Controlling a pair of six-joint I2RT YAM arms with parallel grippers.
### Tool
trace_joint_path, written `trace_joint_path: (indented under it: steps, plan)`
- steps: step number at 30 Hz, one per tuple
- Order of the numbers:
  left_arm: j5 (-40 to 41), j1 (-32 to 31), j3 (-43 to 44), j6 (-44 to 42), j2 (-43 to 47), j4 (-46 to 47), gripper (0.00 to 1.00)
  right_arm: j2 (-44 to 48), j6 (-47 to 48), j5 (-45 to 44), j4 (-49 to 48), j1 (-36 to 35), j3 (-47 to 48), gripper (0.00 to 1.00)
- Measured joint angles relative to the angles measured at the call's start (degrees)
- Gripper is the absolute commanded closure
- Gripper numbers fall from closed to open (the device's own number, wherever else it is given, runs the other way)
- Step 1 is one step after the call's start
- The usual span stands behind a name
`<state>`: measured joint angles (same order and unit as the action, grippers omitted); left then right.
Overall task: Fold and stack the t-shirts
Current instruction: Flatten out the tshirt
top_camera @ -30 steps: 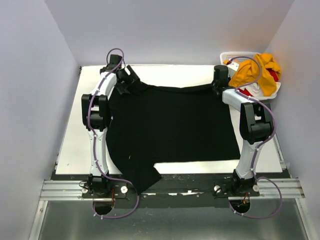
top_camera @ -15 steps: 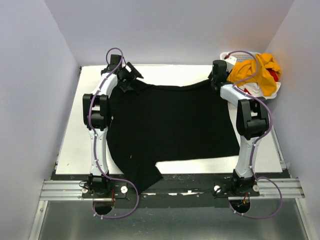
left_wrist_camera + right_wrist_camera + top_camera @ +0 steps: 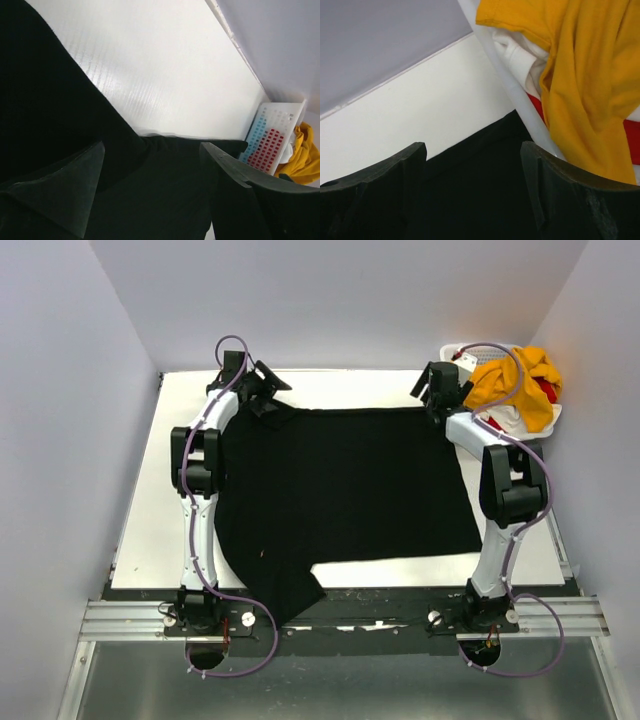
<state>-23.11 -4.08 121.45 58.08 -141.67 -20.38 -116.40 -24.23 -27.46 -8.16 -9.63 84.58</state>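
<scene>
Black t-shirt (image 3: 340, 490) looks limp and light, so I'd pinch its far corners; left claw (image 3: 151, 150) and right claw (image 3: 472, 146) both spread, empty.

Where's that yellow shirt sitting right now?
In the top view, the yellow shirt is at the far right, heaped over the basket, just right of the right gripper.

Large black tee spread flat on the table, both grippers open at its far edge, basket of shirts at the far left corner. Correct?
No: the white slatted plastic basket, holding the mustard-yellow t-shirt, stands at the far right corner, not the left, as the top external view shows. The rest holds.
</scene>
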Motion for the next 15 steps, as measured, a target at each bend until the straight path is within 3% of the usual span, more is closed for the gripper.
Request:
trace_joint_path:
  steps: [2,8,11,15]
  plan:
    - [-0.5,-0.1,-0.3,0.0,0.0,1.2,0.02,2.6,0.0,2.6,-0.4,0.0,-2.7,0.17]
    - [-0.7,-0.1,-2.4,-2.9,2.3,0.1,0.01,7.4,7.8,16.1,-4.8,-2.6,-6.6,0.17]
    - [0.2,-0.1,-13.6,-4.7,12.0,0.0,0.01,6.0,15.2,23.8,-5.5,-8.6,-4.4,0.18]
    - [3.9,-0.1,-32.3,-6.4,31.3,1.9,0.01,-3.3,21.2,34.1,-5.2,-17.7,7.4,0.21]
